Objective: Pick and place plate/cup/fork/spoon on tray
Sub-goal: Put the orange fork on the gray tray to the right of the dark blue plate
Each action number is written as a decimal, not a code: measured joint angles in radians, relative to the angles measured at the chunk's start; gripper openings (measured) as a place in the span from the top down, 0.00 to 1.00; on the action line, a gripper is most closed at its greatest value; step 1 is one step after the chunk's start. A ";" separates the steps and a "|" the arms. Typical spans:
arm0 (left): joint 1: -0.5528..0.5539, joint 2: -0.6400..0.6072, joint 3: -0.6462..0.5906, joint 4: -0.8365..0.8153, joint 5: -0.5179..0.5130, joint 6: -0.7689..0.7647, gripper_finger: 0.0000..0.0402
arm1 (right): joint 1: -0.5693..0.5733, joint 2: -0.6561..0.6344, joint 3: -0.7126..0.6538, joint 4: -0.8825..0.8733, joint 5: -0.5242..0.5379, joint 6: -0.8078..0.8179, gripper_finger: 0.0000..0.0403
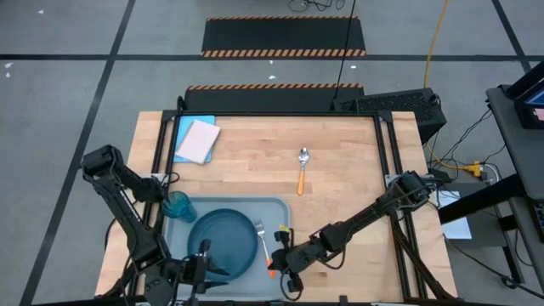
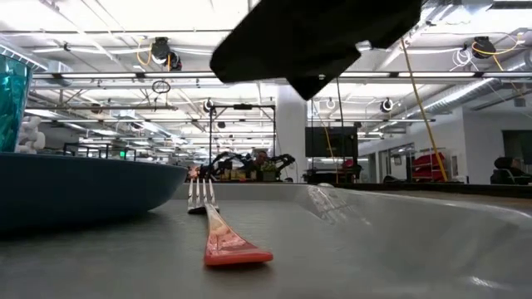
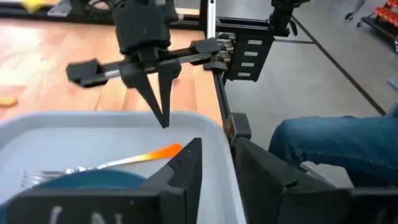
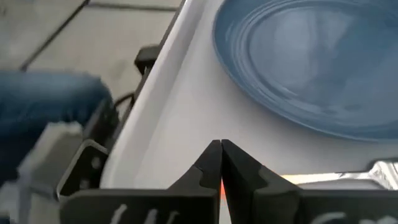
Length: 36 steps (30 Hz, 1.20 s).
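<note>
On the tray (image 1: 285,206), the fork (image 1: 264,241) is lying just beside the plate (image 1: 223,242), and the cup (image 1: 178,205) is standing in the tray's corner. The right gripper (image 1: 285,270) is hanging over the fork's red-orange handle end, its jaws closed and holding nothing. The left gripper (image 1: 204,270) is waiting over the plate's near edge; its jaws are a little apart. The spoon (image 1: 302,169) is lying well apart on the desk (image 1: 340,153), its long axis pointing toward the tray, nearer to the right arm, so I think this arm should fetch it.
</note>
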 joint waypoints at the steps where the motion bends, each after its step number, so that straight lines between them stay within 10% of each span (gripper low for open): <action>1: 0.000 -0.001 0.000 0.000 0.000 0.017 0.77 | -0.008 0.005 0.000 -0.001 -0.019 -0.026 1.00; 36: 0.094 -0.003 0.000 -0.002 0.003 0.161 0.94 | -0.052 0.150 0.001 0.076 0.037 0.115 1.00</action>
